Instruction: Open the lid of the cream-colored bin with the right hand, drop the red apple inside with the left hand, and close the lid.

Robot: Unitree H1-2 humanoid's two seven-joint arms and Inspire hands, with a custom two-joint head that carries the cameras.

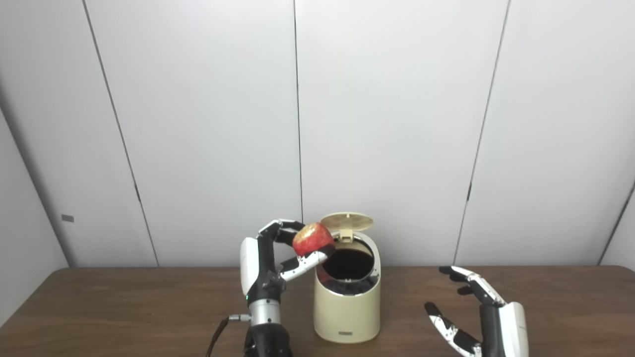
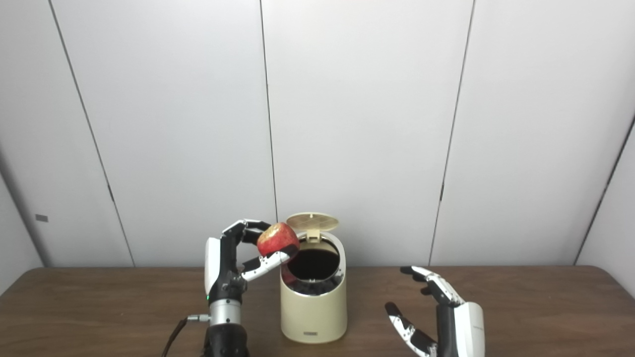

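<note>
The red apple [image 1: 312, 238] sits just left of centre, grasped in the left hand [image 1: 270, 260] at the rim of the cream-colored bin [image 1: 347, 302], whose lid [image 1: 347, 221] stands raised. Lower right, the right hand [image 1: 478, 312] hovers above the desk [image 1: 124, 307], fingers [image 1: 471, 282] released.

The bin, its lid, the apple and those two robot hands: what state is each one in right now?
Cream-colored bin: upright on the table, mouth uncovered, dark inside.
Lid: flipped up, open.
Red apple: held in the air at the left edge of the bin's opening, not yet dropped.
Left hand: raised, shut on the apple.
Right hand: open, holding nothing, to the right of the bin.
</note>
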